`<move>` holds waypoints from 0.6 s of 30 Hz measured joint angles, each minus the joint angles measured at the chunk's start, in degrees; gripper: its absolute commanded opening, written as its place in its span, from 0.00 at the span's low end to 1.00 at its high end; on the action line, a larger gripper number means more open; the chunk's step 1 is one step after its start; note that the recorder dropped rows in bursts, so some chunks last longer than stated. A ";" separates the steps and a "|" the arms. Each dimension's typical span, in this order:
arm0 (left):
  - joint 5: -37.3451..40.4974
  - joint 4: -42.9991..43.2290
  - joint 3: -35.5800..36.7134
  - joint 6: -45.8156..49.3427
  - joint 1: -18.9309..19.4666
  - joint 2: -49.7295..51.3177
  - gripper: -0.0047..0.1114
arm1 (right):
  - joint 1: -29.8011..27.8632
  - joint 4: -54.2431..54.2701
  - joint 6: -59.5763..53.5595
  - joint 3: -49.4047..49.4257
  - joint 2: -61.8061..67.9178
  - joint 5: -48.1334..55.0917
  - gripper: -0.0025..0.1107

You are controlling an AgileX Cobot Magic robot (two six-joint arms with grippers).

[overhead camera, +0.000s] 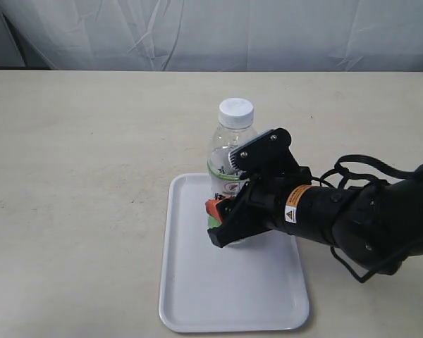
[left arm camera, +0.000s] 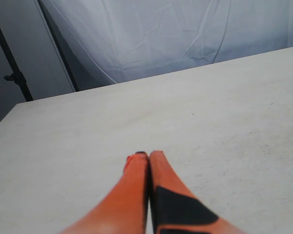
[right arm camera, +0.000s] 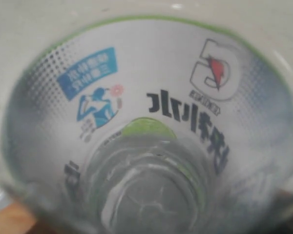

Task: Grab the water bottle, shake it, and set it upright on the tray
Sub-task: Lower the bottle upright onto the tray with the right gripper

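The water bottle (overhead camera: 227,151) stands upright over the far part of the white tray (overhead camera: 197,299), white cap on top. Its base is at the tray's surface; contact cannot be told. My right gripper (overhead camera: 222,220) comes in from the right and is open around the bottle's lower body, an orange finger (overhead camera: 215,208) showing on its left side. In the right wrist view the water bottle (right arm camera: 151,107) fills the frame with its white-green label, dark characters and lime picture. My left gripper (left arm camera: 149,156) is shut on nothing above bare table and does not show in the exterior view.
The beige table (overhead camera: 77,176) stretches all round the tray. A white curtain (overhead camera: 218,32) hangs behind the far edge. The near half of the tray carries nothing. The black right arm (overhead camera: 366,215) lies low across the table's right side.
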 measured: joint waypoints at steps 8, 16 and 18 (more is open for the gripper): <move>0.00 0.00 0.00 0.00 0.00 0.00 0.04 | 0.16 4.64 0.20 -0.10 -0.68 1.79 0.59; 0.00 0.00 0.00 0.00 0.00 0.00 0.04 | 0.16 4.86 0.32 -0.37 -0.84 2.63 0.59; 0.00 0.00 0.00 0.00 0.00 0.00 0.04 | 0.16 4.86 0.32 -0.37 -0.82 2.74 0.61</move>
